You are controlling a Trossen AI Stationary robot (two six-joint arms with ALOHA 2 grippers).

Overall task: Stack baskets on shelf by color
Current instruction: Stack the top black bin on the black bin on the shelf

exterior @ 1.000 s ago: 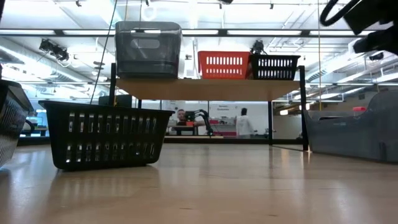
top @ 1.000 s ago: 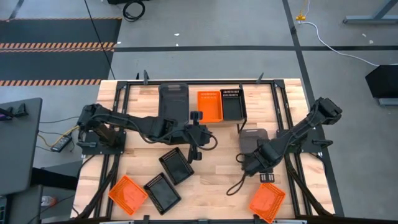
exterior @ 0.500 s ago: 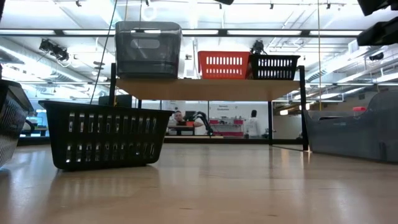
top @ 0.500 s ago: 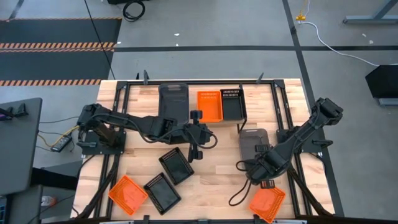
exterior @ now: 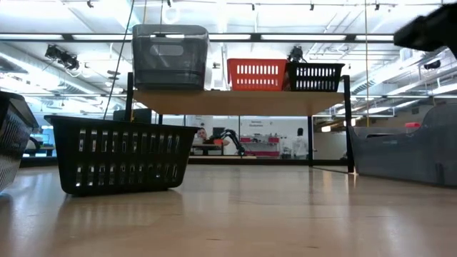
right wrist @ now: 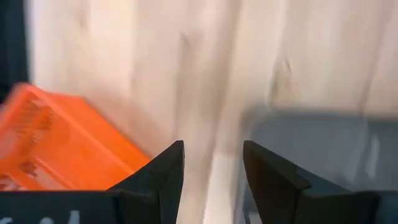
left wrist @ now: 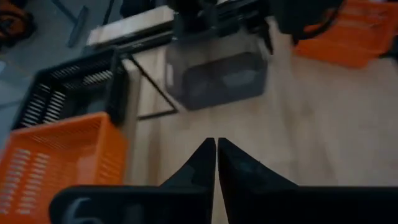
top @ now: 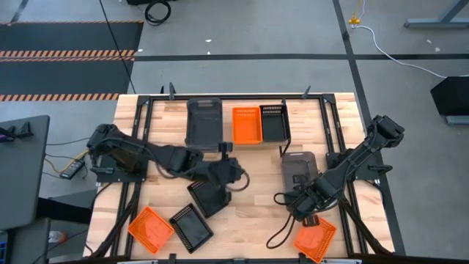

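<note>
Seen from overhead, the shelf (top: 234,144) was stretched across the upper middle of the wooden table (top: 249,213), and three baskets were lined up on it: a grey basket (top: 204,121) at left, an orange basket (top: 247,125) in the middle and a black basket (top: 272,122) at right. In the table-level view the same row was seen on the plank, grey (exterior: 170,57), orange (exterior: 256,74) and black (exterior: 314,76).

The left gripper (top: 224,180) was held just left of centre frame, above a black basket on the table (top: 207,196). In the left wrist view its fingers (left wrist: 200,163) were pressed together with nothing between them.

A second black basket (top: 191,227) and another orange basket (top: 150,229) were left near the lower left of the overhead frame.

The right gripper (top: 304,207) was positioned at lower right, between a grey basket on the table (top: 300,169) and an orange basket (top: 315,239) near the bottom edge. In the right wrist view its fingers (right wrist: 166,171) were parted with bare tabletop between them, and nothing was gripped; the orange basket (right wrist: 56,143) and the grey one (right wrist: 323,149) were visible on either side.
</note>
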